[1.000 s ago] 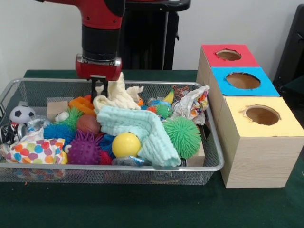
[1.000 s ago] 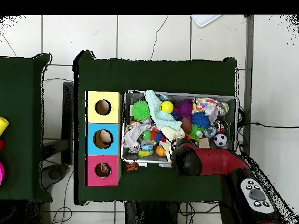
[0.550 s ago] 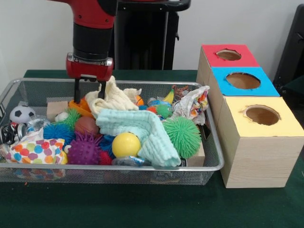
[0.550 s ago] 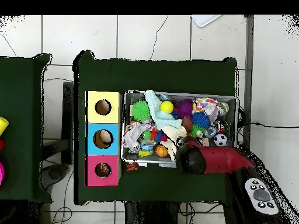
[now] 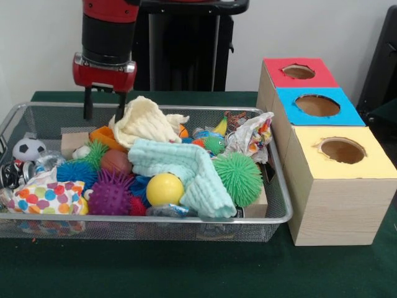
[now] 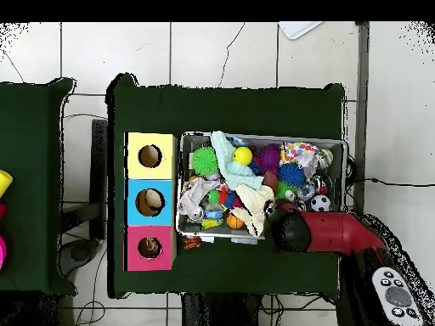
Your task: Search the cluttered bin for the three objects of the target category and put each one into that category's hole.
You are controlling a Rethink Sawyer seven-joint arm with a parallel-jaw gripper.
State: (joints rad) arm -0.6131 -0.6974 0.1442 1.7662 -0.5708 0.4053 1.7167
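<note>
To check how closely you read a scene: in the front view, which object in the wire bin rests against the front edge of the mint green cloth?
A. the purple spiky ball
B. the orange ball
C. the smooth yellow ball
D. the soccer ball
C: the smooth yellow ball sits against the lower edge of the mint green cloth, near the front of the wire bin.

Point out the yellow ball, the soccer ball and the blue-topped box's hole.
yellow ball (image 5: 164, 189), front view, middle of its smooth face.
soccer ball (image 5: 28, 149), front view, centre of the ball.
blue-topped box's hole (image 5: 317, 105), front view, middle of the round opening.
</note>
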